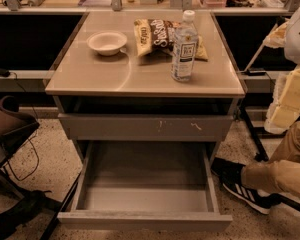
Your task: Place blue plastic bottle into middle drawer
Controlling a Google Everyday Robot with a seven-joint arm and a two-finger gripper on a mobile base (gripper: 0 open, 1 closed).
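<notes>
Camera view: the tall clear plastic water bottle with a white cap and a blue-and-white label [184, 46] stands upright on the right half of the tan counter [100, 76]. It is just on the near side of the brown snack bag with white lettering [154, 37]; whether the two touch I cannot tell. A shallow white bowl [107, 42] sits well apart to the left. Under the counter the grey drawer front with pale scratches [145, 127] is shut, and below it the wide grey middle drawer [145, 221] is pulled out toward the near side, its deep tray exposed. The tool's state cannot be told. The step in hand is probably the reach for the bottle. It would go best with an approach from the near side and a grip around the label at mid-height, clear of the bag. The bottle should then come upright past the counter's near edge and down into the tray, away from the black shoe [242, 188] on the right.
</notes>
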